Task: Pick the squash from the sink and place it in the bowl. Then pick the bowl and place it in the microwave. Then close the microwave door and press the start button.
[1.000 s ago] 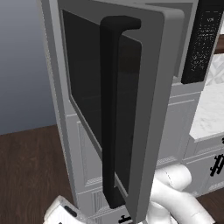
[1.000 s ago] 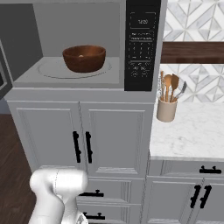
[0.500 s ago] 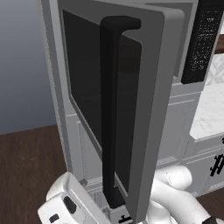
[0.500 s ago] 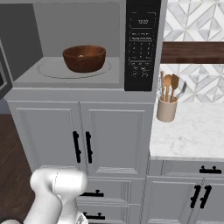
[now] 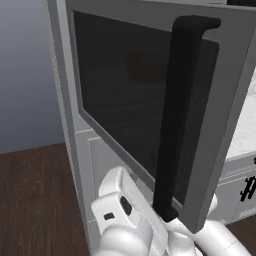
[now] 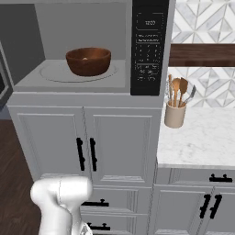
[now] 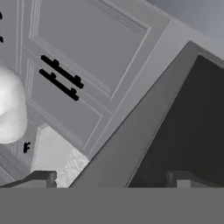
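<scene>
The microwave [image 6: 82,9] stands open, and the dark reddish-brown bowl [image 6: 88,61] sits on its turntable. What lies inside the bowl is too dim to tell, so the squash is hidden. The sink is out of view. The microwave door [image 5: 145,100] juts toward me, with its dark glass and black bar handle [image 5: 177,120] facing the left base camera. My arm [image 5: 125,210] reaches up beneath the door's lower edge. In the hand view my gripper [image 7: 113,179] is open, and the door's grey frame [image 7: 131,131] runs down between its wide-set fingertips.
The black keypad strip [image 6: 149,46] runs down the microwave's right side. A cup of wooden utensils [image 6: 176,108] stands on the marble counter [image 6: 202,137] to the right. Grey cabinet doors with black handles [image 6: 86,153] lie below the microwave.
The door's handle edge has shifted to the right in the left base view, and the door looks larger. My arm has risen under the door. The bowl has not moved.
</scene>
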{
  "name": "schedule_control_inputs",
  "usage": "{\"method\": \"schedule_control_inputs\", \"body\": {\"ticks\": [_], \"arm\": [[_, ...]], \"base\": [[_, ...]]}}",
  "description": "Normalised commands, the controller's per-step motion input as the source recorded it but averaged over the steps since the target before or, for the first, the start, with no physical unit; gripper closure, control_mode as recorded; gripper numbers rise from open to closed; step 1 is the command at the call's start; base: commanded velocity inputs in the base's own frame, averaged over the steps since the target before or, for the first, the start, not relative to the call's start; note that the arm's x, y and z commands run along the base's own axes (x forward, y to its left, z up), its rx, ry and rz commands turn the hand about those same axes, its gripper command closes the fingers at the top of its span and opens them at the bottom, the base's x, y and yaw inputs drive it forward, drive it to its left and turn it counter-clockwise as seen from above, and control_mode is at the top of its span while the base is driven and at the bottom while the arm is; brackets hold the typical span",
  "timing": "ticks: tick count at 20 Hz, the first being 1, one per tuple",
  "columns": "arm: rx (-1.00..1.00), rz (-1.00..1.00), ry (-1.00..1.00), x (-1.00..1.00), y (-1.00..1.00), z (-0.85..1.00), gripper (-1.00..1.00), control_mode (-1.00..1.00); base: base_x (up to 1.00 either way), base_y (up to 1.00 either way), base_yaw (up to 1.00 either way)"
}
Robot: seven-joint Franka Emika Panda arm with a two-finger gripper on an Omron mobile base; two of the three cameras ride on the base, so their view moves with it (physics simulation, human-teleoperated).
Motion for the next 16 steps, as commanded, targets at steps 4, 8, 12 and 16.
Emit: {"method": "schedule_control_inputs", "body": {"ticks": [4, 8, 12, 16], "arm": [[0.03, 0.0, -0.16, 0.6, -0.98, 0.41, -1.0, -1.0], [0.01, -0.01, -0.1, 0.94, -0.81, 0.32, -1.0, -1.0], [0.0, -0.01, -0.07, 1.0, -0.66, 0.32, -1.0, -1.0], [0.01, 0.0, -0.02, 1.0, -0.6, 0.39, -1.0, -1.0]], "base": [[0.0, 0.0, 0.0], [0.0, 0.0, 0.0], [0.0, 0.0, 0.0], [0.0, 0.0, 0.0]]}}
